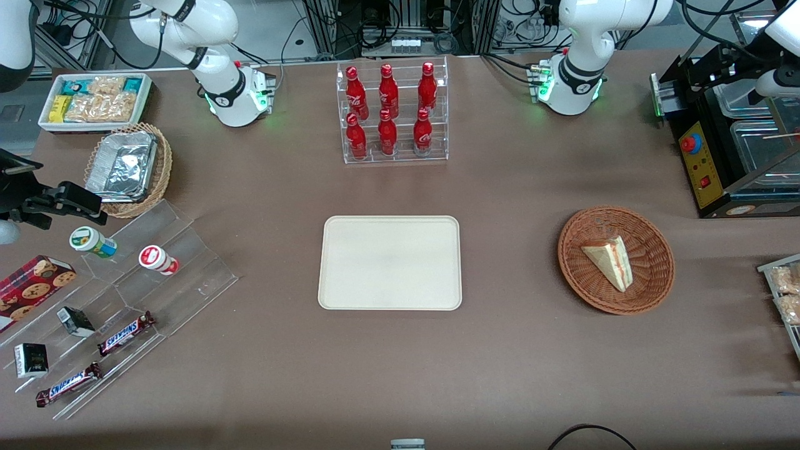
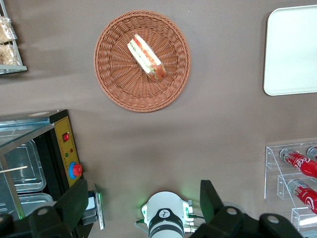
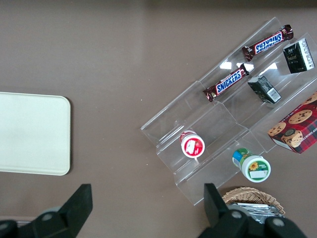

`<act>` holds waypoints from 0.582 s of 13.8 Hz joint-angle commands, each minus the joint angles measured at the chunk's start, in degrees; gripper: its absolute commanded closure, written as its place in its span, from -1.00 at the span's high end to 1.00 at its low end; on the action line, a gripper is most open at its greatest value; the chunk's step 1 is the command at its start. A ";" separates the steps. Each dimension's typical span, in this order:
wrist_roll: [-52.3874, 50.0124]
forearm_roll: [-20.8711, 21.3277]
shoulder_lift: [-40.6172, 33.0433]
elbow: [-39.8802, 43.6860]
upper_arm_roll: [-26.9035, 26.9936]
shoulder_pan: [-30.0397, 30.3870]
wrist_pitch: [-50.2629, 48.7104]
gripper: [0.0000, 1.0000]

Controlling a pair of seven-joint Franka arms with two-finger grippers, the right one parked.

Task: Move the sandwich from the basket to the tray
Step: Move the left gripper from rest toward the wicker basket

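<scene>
Your gripper [image 2: 143,206] hangs high over the tabletop [image 1: 512,350], above the working arm's base, with its fingers [image 2: 210,201] spread wide and holding nothing. Your wrist view shows them; the front view does too. The sandwich [image 1: 609,262] lies in the basket [image 1: 650,284], toward the working arm's end. The tray [image 1: 390,262] sits bare in the middle, well apart from the basket. A rack of red bottles [image 1: 390,112] stands farther from the front camera than the tray. Nothing lies between basket and tray.
</scene>
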 commanded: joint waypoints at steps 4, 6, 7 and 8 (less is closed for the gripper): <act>0.33 0.96 2.31 1.13 0.24 0.19 -0.66 1.00; -1.50 0.96 5.38 1.13 0.41 0.37 -0.31 1.00; -3.60 0.96 6.87 0.69 0.41 0.37 0.30 1.00; -4.84 0.96 8.28 0.17 0.50 0.37 1.78 1.00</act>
